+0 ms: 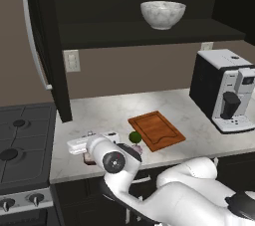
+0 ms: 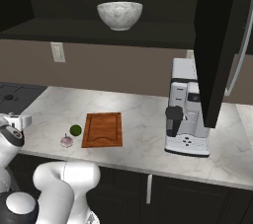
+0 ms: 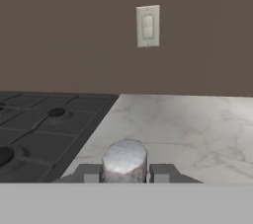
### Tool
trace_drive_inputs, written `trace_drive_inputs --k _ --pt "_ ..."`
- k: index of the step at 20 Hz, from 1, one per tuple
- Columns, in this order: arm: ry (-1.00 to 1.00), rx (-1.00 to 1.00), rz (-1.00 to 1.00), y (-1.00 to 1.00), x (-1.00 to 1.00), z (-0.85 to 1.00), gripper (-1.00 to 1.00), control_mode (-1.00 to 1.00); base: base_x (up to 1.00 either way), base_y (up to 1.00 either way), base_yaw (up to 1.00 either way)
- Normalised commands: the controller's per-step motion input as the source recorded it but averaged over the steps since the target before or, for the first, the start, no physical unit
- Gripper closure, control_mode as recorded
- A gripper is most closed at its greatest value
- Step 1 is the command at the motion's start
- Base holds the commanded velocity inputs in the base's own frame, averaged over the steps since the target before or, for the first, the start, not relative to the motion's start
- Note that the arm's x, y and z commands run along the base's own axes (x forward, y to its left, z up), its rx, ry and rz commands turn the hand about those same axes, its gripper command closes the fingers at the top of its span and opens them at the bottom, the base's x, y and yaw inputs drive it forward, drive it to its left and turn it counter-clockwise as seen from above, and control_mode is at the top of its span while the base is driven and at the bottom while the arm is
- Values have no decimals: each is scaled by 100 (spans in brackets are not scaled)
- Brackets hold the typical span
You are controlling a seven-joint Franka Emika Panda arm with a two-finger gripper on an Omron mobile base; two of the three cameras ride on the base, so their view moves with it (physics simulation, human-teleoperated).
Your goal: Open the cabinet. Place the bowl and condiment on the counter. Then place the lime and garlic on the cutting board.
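Hand view shows your end effector [image 3: 125, 172] pinching the white-capped top of the condiment [image 3: 124, 161], one finger on either side of it, looking level across the worktop [image 3: 197, 124] toward the wall socket [image 3: 147, 25]. The stove [image 3: 39, 129] starts just to the left.

In my judgement, you are setting the condiment down. From the left base view, the dark-red bottle [image 1: 89, 159] hangs below the hand near the worktop's front edge, close to its stove-side end. I cannot tell whether its base touches the marble yet.

- Lower straight down and slowly, keeping the bottle upright. It is narrow and tall for its base, so it will likely tip if you release early.
- Stay clear of the stove edge. Nudging a little toward the worktop's middle would give a safer footing.
- Spread the fingers only once the base sits flat, then back straight out so you do not drag the cap.

The arm comes in low from the front, folded, its wrist at the worktop's front edge and the hand held about level, pointing at the back wall.

The bowl [image 1: 163, 14] sits on the shelf of the open cabinet [image 1: 42, 36]. The lime [image 2: 75, 130] and garlic [image 2: 66, 141] lie on the worktop, just beside the cutting board [image 2: 103, 129] on its stove side.
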Motion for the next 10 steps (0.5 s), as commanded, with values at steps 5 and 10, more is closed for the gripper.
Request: trace_drive_inputs --k 5,10 --pt "0 0 0 0 20 -18 100 -100 0 0 0" --pt "0 0 0 0 15 -24 100 -100 0 0 0"
